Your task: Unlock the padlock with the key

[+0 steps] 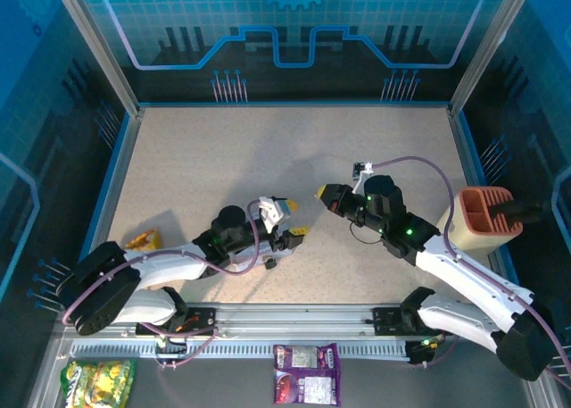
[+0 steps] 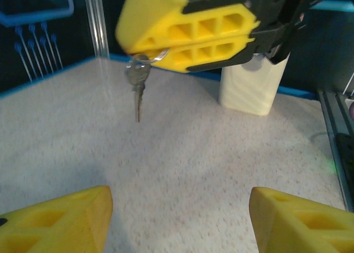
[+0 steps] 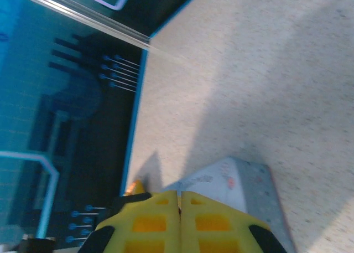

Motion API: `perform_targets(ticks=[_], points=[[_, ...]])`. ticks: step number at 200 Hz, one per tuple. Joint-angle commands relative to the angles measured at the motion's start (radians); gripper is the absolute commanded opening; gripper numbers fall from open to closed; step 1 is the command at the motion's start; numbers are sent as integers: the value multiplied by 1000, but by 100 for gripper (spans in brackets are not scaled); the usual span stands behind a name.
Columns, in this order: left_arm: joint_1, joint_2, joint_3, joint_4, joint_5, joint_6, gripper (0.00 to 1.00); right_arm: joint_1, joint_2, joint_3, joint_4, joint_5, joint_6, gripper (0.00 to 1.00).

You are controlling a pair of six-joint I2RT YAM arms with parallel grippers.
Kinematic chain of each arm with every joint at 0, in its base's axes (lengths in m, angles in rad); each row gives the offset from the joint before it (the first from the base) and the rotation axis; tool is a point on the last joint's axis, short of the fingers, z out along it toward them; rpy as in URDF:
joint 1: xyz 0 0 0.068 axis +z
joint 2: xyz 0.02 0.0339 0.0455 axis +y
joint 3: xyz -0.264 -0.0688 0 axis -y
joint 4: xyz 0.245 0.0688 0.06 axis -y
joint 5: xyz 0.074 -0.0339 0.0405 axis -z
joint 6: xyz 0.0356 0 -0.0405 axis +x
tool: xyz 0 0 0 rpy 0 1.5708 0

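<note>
The key [image 2: 137, 95], a thin grey metal sliver, hangs blade-down from a small ring pinched between the tips of my right gripper [image 2: 133, 42]. That gripper [image 1: 323, 194] is shut and held above the table's middle, its yellow fingers [image 3: 160, 220] pressed together. My left gripper [image 1: 293, 219] faces it from the left. It is open, with bare table between its yellow fingers [image 2: 61, 220]. A tiny dark blocky thing that looks like the padlock [image 1: 269, 263] lies on the table just in front of the left gripper.
A beige holder with an orange insert [image 1: 482, 220] stands at the right edge, its beige side [image 2: 249, 89] behind the right gripper. A pale lilac printed box face [image 3: 238, 186] shows beyond the right fingers. An orange snack bag [image 1: 143, 240] lies left. A purple packet [image 1: 306, 374] sits off the front.
</note>
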Motion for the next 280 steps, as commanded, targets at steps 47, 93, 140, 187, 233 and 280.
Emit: perform_targets(ticks=[47, 93, 140, 187, 233, 280], points=[[29, 152, 14, 441, 71, 9, 62, -8, -79, 4, 123, -64, 58, 0], [32, 176, 65, 413, 100, -33, 54, 3, -112, -35, 145, -77, 77, 0], [32, 176, 86, 390, 114, -60, 47, 26, -111, -52, 158, -76, 84, 0], [32, 175, 91, 392, 119, -66, 42, 51, -90, -49, 175, -71, 84, 0], [31, 174, 87, 404, 107, -76, 36, 78, -67, -40, 182, -60, 82, 0], [32, 168, 80, 408, 106, -69, 26, 86, -57, -40, 187, -51, 82, 0]])
